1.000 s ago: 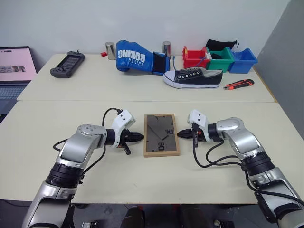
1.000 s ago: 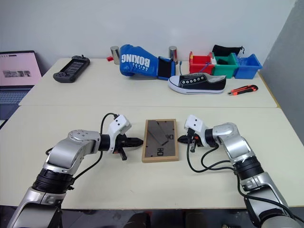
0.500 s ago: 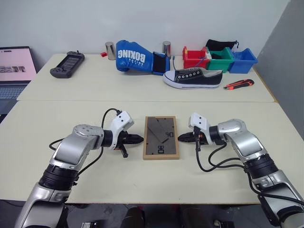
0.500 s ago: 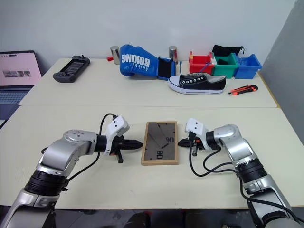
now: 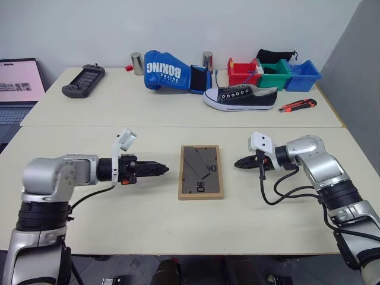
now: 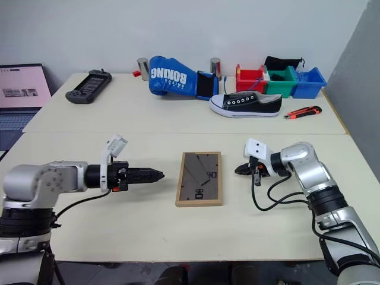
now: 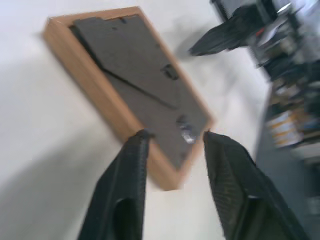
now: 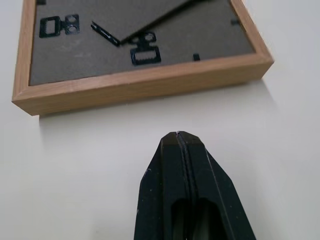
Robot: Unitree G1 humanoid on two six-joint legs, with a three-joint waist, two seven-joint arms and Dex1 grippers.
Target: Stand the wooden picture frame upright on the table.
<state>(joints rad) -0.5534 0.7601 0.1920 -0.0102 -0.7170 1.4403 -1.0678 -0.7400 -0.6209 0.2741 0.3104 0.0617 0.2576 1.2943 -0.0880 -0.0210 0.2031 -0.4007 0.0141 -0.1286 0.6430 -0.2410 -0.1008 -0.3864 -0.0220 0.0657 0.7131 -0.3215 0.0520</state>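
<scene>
Frame [image 5: 201, 171] lies face-down on worktop [image 5: 178, 222], between both hands, touching neither. Left hand [image 5: 161, 169] fingers parted, nothing between them. Right hand [image 5: 238, 162] fingers pressed together, nothing gripped, just beside frame.

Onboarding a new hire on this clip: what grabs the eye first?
The wooden picture frame lies flat, dark backing up, mid-table, between the two grippers: the left gripper open, the right gripper shut, both pointing at it with bare tabletop between. Behind, on the far table, a blue boxing glove and a black sneaker stand out.
</scene>
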